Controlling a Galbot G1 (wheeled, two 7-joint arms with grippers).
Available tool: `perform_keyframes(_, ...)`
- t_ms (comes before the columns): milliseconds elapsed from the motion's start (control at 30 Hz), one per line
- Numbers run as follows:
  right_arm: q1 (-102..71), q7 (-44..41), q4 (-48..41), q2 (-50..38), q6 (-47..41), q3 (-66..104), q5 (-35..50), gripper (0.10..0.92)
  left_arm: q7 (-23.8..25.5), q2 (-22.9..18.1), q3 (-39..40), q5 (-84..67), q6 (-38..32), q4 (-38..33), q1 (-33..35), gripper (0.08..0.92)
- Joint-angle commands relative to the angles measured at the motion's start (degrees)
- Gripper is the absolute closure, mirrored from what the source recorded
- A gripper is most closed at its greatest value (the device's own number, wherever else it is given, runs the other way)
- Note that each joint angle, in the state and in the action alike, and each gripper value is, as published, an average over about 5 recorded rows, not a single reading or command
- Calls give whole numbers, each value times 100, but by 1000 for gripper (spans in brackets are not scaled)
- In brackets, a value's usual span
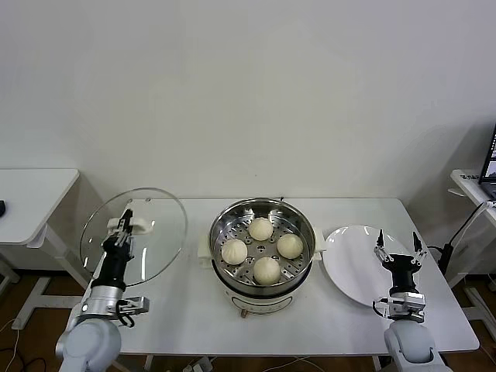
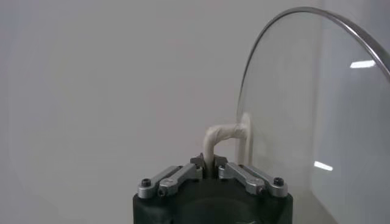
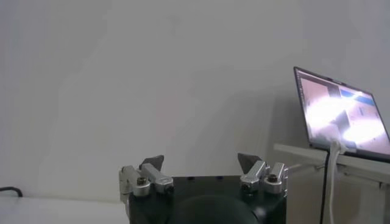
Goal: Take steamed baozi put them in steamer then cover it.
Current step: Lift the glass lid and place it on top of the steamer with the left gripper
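The steel steamer point(image 1: 262, 214) stands mid-table with several cream-white baozi point(image 1: 260, 229) on its perforated tray. My left gripper point(image 1: 124, 226) is shut on the white handle point(image 2: 220, 135) of the round glass lid point(image 1: 151, 232) and holds the lid tilted on edge in the air, left of the steamer. In the left wrist view the lid point(image 2: 323, 103) stands beside the shut left gripper point(image 2: 208, 162). My right gripper point(image 1: 397, 246) is open and empty, pointing level, away from me, over the white plate, right of the steamer. It also shows open in the right wrist view point(image 3: 200, 161).
A flat white plate point(image 1: 349, 263) lies right of the steamer. A second white table point(image 1: 31, 194) stands at the far left. A laptop point(image 3: 341, 112) sits on a side table at the right, with cables hanging near the table's right edge.
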Motion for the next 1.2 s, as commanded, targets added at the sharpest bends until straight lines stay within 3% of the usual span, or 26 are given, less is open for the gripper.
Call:
perform_keyframes(33, 134, 11, -69, -16, -31, -26, -6, 203, 1458, -300, 2033, 946, 1635, -2015, -169, 807)
perform_keyframes(200, 182, 10, -186, 4, -38, -49, -32, 203, 1698, -569, 3003, 1281, 1976, -1257, -858, 807)
perform_keyframes(467, 321, 24, -428, 92, -62, -63, -113, 203, 1728, -1056, 3801, 1303, 2358, -381, -1494, 807)
perform_keyframes(733, 461, 35, -631, 239, -69, -77, -221, 203, 1909, -1501, 4014, 1824, 2594, 118, -1676, 807)
perform_keyframes(1200, 587, 19, -868, 250, -58, -69, -245, 203, 1955, -1917, 4106, 2350, 2588, 818, -1749, 807)
